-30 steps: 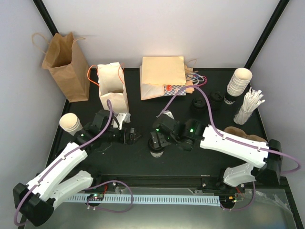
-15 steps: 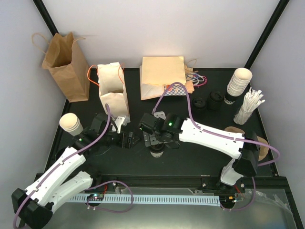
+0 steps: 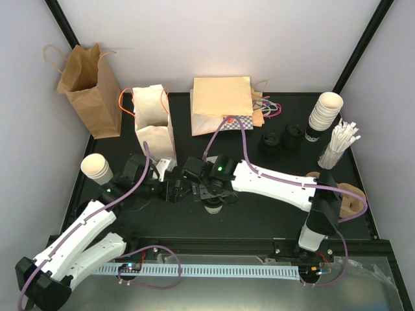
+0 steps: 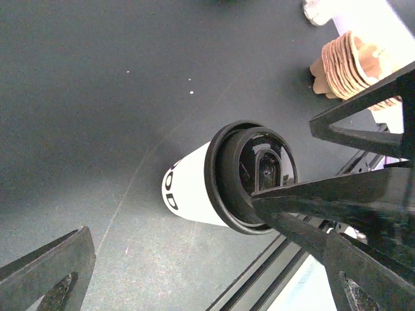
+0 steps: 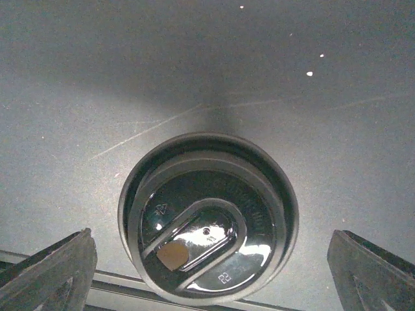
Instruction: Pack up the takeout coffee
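Note:
The takeout coffee point(image 3: 213, 207), a cream-white cup with a black lid, stands upright near the table's front middle. My right gripper point(image 3: 209, 190) hangs directly over it, open. In the right wrist view the lid point(image 5: 207, 220) fills the middle between the two spread fingers, untouched by my right gripper point(image 5: 211, 267). My left gripper point(image 3: 177, 189) sits just left of the cup, also open. The left wrist view shows the cup point(image 4: 194, 194) from the side with my left gripper point(image 4: 194, 259) wide apart near it; a dark finger crosses in front of the lid.
A brown paper bag point(image 3: 87, 87) and a white bag point(image 3: 153, 120) stand open at the back left. Flat bags point(image 3: 222, 103) lie behind. Loose lids point(image 3: 279, 139), stacked cups point(image 3: 324, 111), straws point(image 3: 338, 144) and brown sleeves point(image 3: 347, 194) are on the right; a lidless cup point(image 3: 96, 167) is on the left.
My right arm has swung left and now hovers over the cup. My left gripper has barely moved. Both stayed open.

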Tool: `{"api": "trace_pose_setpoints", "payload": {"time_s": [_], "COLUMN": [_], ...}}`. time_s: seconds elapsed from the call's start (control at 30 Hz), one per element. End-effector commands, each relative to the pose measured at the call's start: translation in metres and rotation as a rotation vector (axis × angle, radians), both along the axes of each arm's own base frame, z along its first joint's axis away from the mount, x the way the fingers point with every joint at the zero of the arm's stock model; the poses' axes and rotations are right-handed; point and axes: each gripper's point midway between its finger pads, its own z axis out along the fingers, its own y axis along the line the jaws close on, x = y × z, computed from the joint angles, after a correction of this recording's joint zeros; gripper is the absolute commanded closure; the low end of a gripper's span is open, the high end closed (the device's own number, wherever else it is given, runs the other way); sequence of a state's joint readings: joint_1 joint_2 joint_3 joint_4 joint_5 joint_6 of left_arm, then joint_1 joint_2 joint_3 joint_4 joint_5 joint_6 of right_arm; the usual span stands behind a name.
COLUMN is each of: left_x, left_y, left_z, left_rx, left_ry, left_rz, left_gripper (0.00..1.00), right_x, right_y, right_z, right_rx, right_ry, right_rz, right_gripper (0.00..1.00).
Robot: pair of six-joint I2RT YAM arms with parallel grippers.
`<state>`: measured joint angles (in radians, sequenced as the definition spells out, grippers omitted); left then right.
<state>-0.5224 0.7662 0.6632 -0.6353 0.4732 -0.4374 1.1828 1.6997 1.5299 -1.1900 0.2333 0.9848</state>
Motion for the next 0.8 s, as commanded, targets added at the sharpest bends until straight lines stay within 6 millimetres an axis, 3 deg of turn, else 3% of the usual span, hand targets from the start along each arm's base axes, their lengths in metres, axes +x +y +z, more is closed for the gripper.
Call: {"api": "trace_pose_setpoints", "payload": {"time_s": [0.0, 0.77], "left_x": [0.001, -0.001], "left_y": [-0.002, -0.004], "left_z": [0.003, 0.001], "left_rx": [-0.013, -0.019], "left_ry": [-0.021, -0.013], "left_rz": [-0.024, -0.038], "left_gripper": [0.01, 0.01], "right_x": [-0.003, -0.001], "right_y": [0.006, 0.011], "right_z": [-0.003, -0.024], "right_rx": [0.016, -0.021], "right_ry": [0.027, 0.063], "right_rz": [-0.035, -0.112], "right_gripper": [0.0, 0.1]}}
